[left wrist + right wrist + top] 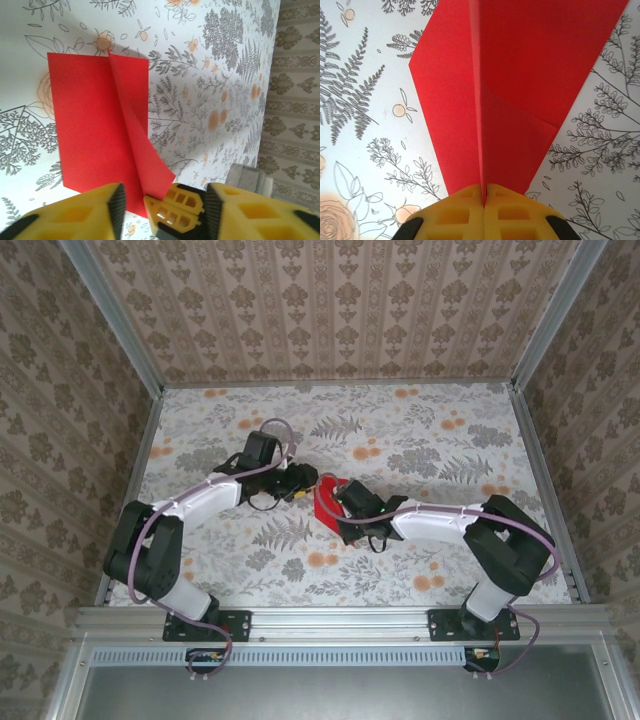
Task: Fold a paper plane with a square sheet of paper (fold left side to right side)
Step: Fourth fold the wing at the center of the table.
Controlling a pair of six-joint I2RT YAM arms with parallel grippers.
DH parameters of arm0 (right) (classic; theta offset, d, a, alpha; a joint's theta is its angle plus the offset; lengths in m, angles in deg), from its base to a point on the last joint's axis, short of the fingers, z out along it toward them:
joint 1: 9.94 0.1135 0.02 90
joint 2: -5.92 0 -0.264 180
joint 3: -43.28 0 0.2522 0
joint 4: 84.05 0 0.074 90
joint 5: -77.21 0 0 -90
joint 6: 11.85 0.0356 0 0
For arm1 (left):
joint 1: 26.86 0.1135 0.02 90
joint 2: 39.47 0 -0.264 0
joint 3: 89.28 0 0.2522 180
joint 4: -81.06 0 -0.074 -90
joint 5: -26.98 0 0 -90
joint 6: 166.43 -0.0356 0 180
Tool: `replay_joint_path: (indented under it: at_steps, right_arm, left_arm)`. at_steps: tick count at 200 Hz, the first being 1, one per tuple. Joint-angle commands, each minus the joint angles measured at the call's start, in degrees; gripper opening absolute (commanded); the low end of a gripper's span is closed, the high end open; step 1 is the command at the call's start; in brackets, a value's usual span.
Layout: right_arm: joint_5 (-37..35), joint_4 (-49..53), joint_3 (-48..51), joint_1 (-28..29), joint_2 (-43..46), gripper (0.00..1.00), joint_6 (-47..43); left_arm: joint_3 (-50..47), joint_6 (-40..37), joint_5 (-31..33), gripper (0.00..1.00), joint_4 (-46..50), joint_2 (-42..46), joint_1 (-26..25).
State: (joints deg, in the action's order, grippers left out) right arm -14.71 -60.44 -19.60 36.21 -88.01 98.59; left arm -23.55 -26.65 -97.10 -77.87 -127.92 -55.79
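Since the right gripper [484, 192] has its yellow fingers pressed together on the upstanding centre ridge of the thin bright red creased sheet of paper [520, 75], a pull from here could, I judge, drag the whole sheet across the floral-printed tabletop [400, 440] or tear the ridge, as nothing else pins it. The flap held by the right gripper curls up in the left wrist view, so it may spring back and crease crooked. The left gripper [162, 200] has its fingers spread, gripping nothing. The paper lies just ahead of the right gripper, fanning out beyond its fingertips, ridge running straight away from the pinch. For the left gripper it sits just beyond the fingertips, the lifted flap reaching toward the gap between them.
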Motion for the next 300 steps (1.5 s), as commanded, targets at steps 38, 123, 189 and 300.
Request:
replay_joint_path:
  at_steps: [38,123,189,300]
  right_arm:
    - [10.2,-3.3,2.1,-3.3,-0.3,0.06,3.0]
    - [12.4,-3.4,2.1,-4.2,-2.0,0.06,3.1]
    - [13.1,-3.4,2.1,-4.4,-2.5,0.06,3.1]
    - [16.8,-3.9,1.8,-6.0,-0.8,0.2,3.4]
  left_arm:
    - [-0.9,1.3,-2.4,0.35,-4.3,-6.1,-1.9]
    - [1.8,2.5,-2.4,0.42,-7.9,-13.9,-4.0]
    - [2.8,2.8,-2.4,0.43,-8.1,-17.2,-4.3]
    - [3.1,2.7,-1.1,0.44,-4.6,-19.5,-4.4]
